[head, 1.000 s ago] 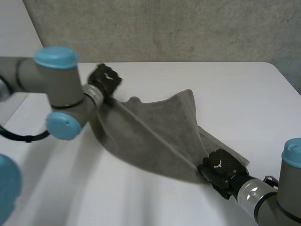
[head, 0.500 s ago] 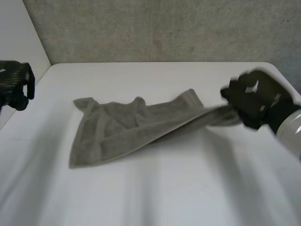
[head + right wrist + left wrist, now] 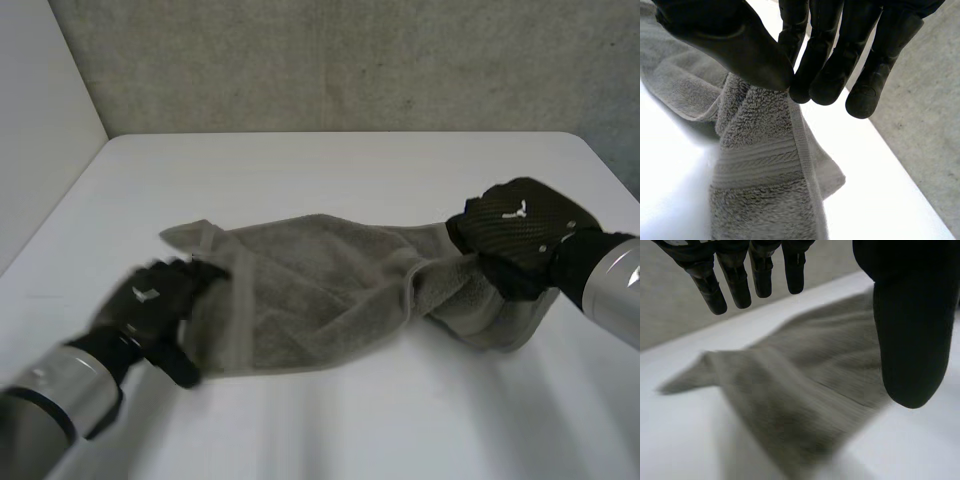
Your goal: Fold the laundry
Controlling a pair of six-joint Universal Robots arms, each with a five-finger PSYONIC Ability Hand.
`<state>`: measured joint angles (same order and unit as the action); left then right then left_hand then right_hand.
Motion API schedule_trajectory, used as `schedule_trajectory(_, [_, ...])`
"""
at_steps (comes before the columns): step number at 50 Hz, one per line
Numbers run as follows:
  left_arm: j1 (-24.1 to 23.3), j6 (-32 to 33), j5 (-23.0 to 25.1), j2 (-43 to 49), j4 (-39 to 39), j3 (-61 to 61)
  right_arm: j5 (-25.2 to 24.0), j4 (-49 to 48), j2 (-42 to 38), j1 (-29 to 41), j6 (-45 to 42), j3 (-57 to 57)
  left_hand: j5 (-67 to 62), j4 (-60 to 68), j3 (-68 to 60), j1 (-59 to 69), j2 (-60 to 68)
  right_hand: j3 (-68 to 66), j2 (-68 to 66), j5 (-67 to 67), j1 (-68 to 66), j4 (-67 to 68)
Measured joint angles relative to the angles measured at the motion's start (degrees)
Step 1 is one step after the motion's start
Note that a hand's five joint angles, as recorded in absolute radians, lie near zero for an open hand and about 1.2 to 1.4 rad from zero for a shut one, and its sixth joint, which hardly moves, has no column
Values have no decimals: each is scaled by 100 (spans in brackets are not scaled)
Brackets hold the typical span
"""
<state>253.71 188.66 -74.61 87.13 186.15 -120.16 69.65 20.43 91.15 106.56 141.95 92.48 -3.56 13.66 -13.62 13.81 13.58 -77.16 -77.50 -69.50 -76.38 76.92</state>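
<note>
Grey towel (image 3: 320, 290) lies rumpled mid tabletop (image 3: 330, 170). R hand (image 3: 520, 235) pinches its bunched end btw thumb & fingers (image 3: 815, 60). L hand (image 3: 150, 305) at opposite edge, fingers released, tilted over the cloth.

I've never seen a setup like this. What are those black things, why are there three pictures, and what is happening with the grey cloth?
This is a robot with two arms at a white table, each ending in a black hand. The wide picture comes from a camera between the arms, looking down. The other two come from cameras on the wrists, each looking along its own hand. A grey towel lies rumpled on the table. The right hand pinches one end of it between thumb and fingers. The left hand is open at the other end, gripping nothing. The job is folding laundry.
</note>
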Motion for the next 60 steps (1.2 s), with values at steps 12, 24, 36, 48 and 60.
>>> schedule_trajectory(12, [-426,566,72,777,1089,-289,10,-602,12,-268,8,685,-466,438,-449,429,452,0,0,0,0,0])
schedule_trajectory(24, [-343,1509,0,1668,1477,-93,-42,-936,-9,-609,18,1081,-504,467,-478,455,488,0,0,-1,0,0])
schedule_trajectory(36, [-314,1589,-261,2026,1940,93,-39,-1066,-79,-707,17,1166,-841,809,-823,802,824,0,0,0,0,0])
schedule_trajectory(48, [-304,1577,-257,2329,1945,297,-39,-1109,-191,-708,16,1200,-1033,1019,-1028,1005,1030,0,0,-1,0,0])
schedule_trajectory(60, [-304,1581,-255,2529,1950,570,-39,-1111,-237,-707,8,1211,-1768,1775,-1805,1788,1812,0,0,-1,0,0])
